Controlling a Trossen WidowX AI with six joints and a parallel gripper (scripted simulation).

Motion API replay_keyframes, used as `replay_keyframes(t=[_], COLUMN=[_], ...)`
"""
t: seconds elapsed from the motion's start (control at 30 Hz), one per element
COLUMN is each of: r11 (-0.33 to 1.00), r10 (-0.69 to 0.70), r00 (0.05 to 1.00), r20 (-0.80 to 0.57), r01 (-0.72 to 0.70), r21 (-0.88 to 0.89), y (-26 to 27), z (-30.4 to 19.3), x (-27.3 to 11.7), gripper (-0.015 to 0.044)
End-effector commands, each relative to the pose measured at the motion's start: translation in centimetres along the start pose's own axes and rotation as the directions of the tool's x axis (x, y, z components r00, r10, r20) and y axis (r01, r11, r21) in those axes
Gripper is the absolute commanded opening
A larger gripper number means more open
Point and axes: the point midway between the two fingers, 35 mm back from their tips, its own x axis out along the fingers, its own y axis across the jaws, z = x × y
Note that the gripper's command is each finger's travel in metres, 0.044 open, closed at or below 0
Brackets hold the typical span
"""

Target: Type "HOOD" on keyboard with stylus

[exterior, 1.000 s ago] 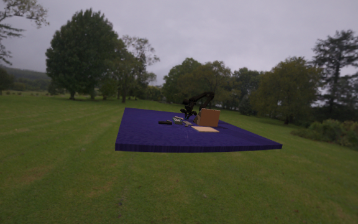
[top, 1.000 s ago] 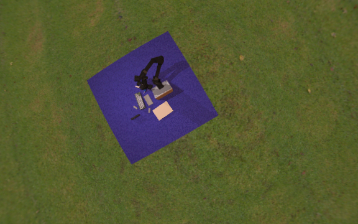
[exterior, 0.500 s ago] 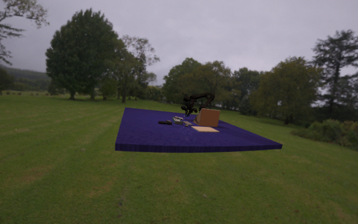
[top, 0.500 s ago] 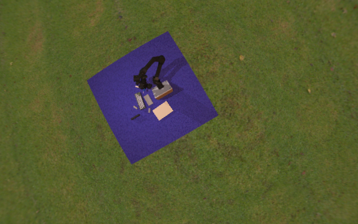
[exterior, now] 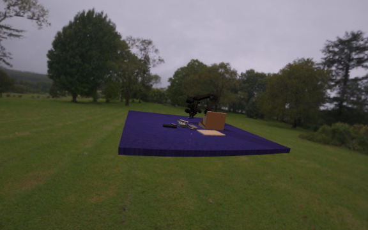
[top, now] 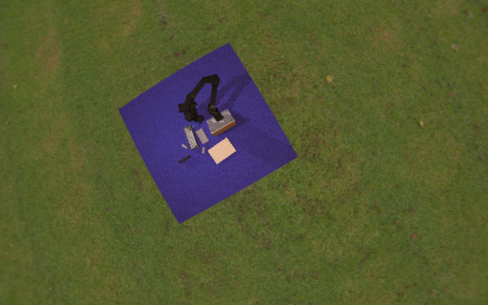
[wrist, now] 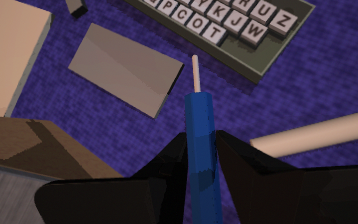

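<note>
1. Gripper [top: 198,120] [exterior: 191,115] [wrist: 201,137], black, one: its two dark fingers pinch the stylus between them, one on each side of the barrel.
2. Stylus [wrist: 201,145], blue barrel with a thin pale tip; held in the gripper, the tip pointing toward the near edge of the keyboard in the wrist view, short of the keys.
3. Keyboard [top: 191,137] [exterior: 182,123] [wrist: 267,57], dark greenish case, light keys with black letters; lies on the blue mat. Legible in the wrist view: O, T, C, P, K, J, W, U, Z, among others; the far part is cut off by the frame.
4. Mat [top: 244,169] [exterior: 158,140] [wrist: 300,95], blue-violet, bearing the whole set, with grass all round it.
5. Flat slab [top: 202,135] [exterior: 192,126] [wrist: 125,70], grey-brown, beside the keyboard.
6. Pale panel [top: 222,151] [exterior: 211,132] [wrist: 10,55], rectangular, lying flat.
7. Box [top: 224,127] [exterior: 216,121] [wrist: 55,150], orange-brown sides, beside the slab.
8. Rod [wrist: 315,134], pale and rounded, near the keyboard.
9. Black bar [top: 185,159] [exterior: 169,126], near the keyboard.
</note>
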Motion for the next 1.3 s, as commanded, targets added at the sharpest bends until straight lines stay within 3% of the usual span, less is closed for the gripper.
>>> replay_keyframes(t=[0.0, 0.57, 1.27], r11=[0.993, 0.842, 0.446], r10=[0.053, 0.237, 0.449], r00=[0.999, 0.971, 0.892], r20=[0.001, -0.014, -0.048], r01=[-0.053, -0.198, -0.178], r21=[0.107, 0.501, 0.877], y=[-0.2, -0.8, -0.4], z=[1.3, 6.2, 12.8], x=[-0.2, 0.0, 1.7], gripper=[0.0, 0.0, 0.0])
